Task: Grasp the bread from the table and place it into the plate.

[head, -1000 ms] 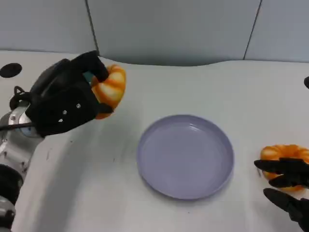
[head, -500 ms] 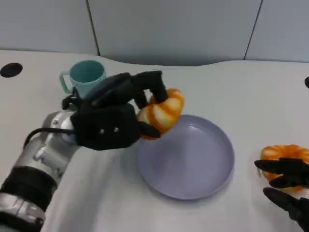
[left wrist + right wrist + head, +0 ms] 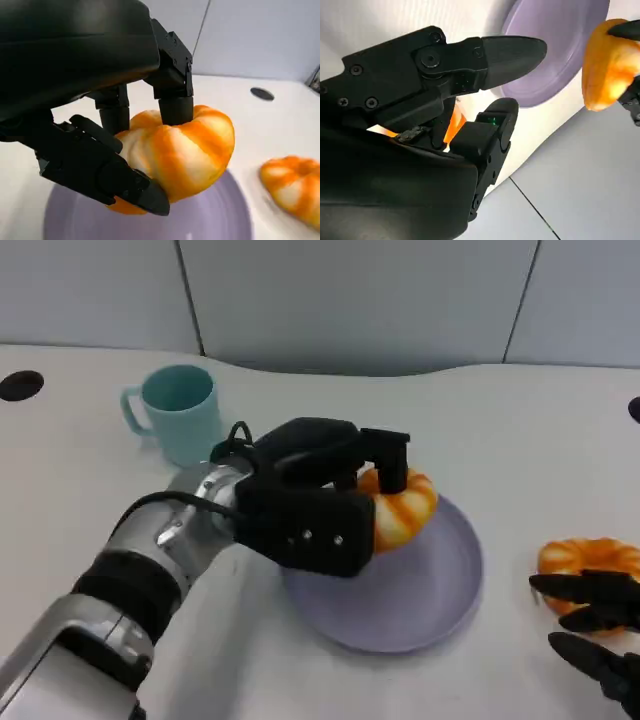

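Left hand (image 3: 330, 505): seen at the centre of the head view, reaching in from the lower left; its fingers are closed around the bread (image 3: 398, 508), which is gripped from above and below.
Bread: an orange-and-cream ridged roll, held over the upper part of the plate (image 3: 440, 590); whether it touches the plate cannot be told.
Plate: a lavender dish, set at the centre of the white table (image 3: 520, 430).
Right hand (image 3: 600, 630): at the lower right edge, fingers spread, nothing held.
Second roll (image 3: 588, 562): lying on the table just above the right hand's fingers.
Cup (image 3: 178, 412): teal, standing upright at the upper left.
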You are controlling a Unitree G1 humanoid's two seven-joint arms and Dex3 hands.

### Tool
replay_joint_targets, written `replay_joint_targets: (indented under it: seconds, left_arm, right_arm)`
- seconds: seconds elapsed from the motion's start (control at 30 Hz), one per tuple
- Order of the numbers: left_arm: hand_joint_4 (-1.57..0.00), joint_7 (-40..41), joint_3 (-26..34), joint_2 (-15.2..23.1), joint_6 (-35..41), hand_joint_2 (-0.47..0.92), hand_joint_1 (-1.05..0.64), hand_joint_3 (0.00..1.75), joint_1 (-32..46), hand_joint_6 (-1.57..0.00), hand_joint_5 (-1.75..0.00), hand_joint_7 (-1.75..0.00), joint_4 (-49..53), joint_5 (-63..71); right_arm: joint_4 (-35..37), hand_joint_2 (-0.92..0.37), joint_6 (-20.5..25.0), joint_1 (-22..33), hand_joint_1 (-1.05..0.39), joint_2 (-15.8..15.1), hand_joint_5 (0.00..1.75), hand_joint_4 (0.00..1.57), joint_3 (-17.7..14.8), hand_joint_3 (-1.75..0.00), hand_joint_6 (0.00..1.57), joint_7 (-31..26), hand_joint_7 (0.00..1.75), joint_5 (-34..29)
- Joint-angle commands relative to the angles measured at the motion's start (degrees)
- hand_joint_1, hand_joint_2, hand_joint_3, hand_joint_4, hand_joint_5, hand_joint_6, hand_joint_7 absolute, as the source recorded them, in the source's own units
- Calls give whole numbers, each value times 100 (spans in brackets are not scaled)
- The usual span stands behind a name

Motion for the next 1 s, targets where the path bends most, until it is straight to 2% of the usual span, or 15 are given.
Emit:
replay_joint_targets:
  seconds: [0.03,0.13,0.23,0.3,0.33,0.37,0.43,0.5,0.57,0.63,0.87,1.0]
  left_arm:
    - [-79,391,-328,125,-205,88,-7,9,-271,-58,-175,-175,251,506]
    - [-75,715,-608,194,-262,88,-9,8,-417,-54,-175,-175,359,947]
    - [-63,1226,-993,319,-282,82,-23,4,-563,-42,-175,-171,392,1549]
    - [-59,1370,-1079,343,-307,81,-27,2,-603,-55,-140,-116,442,1673]
    - [-59,1229,-1124,350,-318,81,-28,1,-653,-58,-135,-107,461,1696]
    - [-48,1081,-1152,352,-348,82,-36,1,-702,-54,-121,-94,485,1684]
    - [-35,863,-1190,362,-423,81,-49,0,-774,-56,-87,-47,511,1636]
    - [-31,801,-1183,370,-504,80,-56,0,-790,-59,-64,-16,515,1589]
    - [-29,714,-1181,383,-583,80,-60,0,-815,-55,-51,-5,509,1569]
    - [-19,563,-1148,394,-676,80,-69,0,-837,-39,-38,-1,510,1498]
    - [-5,-17,-1014,472,-870,83,-80,1,-891,-24,-24,0,361,1225]
    - [0,-160,-941,538,-905,83,-82,1,-867,-21,-21,0,208,1132]
  right_arm:
    - [14,-92,-53,47,-24,-84,67,68,-96,-31,83,1,1,73]
    - [1,-92,-36,64,-23,-77,67,68,-99,-30,83,6,1,79]
    - [-20,-92,-2,82,-23,-72,67,67,-105,-30,83,26,1,108]
    - [-30,-92,10,85,-23,-71,67,67,-103,-30,83,23,1,105]
    - [-12,-92,-16,90,-23,-69,67,67,-104,-30,83,5,1,98]
    - [-5,-92,-21,93,-23,-70,66,66,-103,-30,83,-8,1,84]
    - [15,-92,-37,95,-23,-68,66,67,-105,-29,83,-29,1,71]
    - [26,-92,-38,92,-23,-73,66,68,-106,-29,83,-23,1,77]
    - [46,-92,-42,83,-23,-80,66,68,-108,-29,83,-24,1,73]
    - [47,-92,-53,79,-23,-83,66,68,-104,-29,83,-41,1,47]
    - [96,-92,-96,59,-23,-88,68,70,-100,-28,84,-41,1,51]
    - [115,-92,-136,55,-23,-76,69,70,-103,-28,84,-44,1,74]
